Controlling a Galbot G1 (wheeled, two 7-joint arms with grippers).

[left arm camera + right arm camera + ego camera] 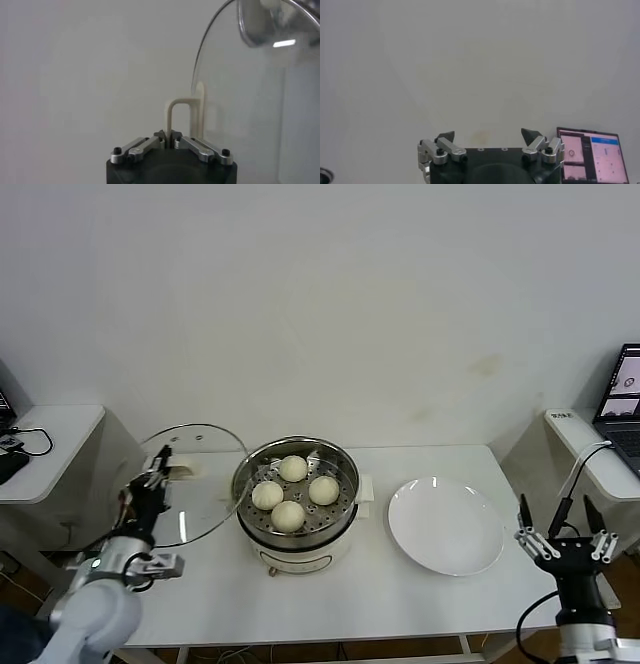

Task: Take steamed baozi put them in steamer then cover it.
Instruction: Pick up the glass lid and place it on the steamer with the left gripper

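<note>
Now, as things stand:

Buns: four steamed baozi [293, 493] sit on the holed tray inside the steamer, one at back, one L, one R, one front; close together, some touching.

Steamer: steel pot [296, 502] on cream base, mid table [420, 599]; side handle shows on its R, just beside the plate.

Lid: clear glass cover [195, 484] held up off the table, tilted on edge, to the L of the steamer; its R rim is right by the pot's L rim, can't tell if touching. Not on the pot yet.

Left gripper: [152, 484] at the table's L edge, jaws pinched narrow on the lid's cream handle [184, 117]; wrist view shows both fingers [161, 136] closed onto the handle's loop, glass rising beside it.

Right gripper: [563, 536] moving slowly high off the table's R end, w/ jaws spread wide, holding nothing; wrist view shows fingertips [446, 135] well apart.

Plate: white plate [446, 526] flat on table, R of steamer, bare.

Laptop: [625, 399] on side desk far R, screen lit; also seen in R wrist view [590, 156].
</note>
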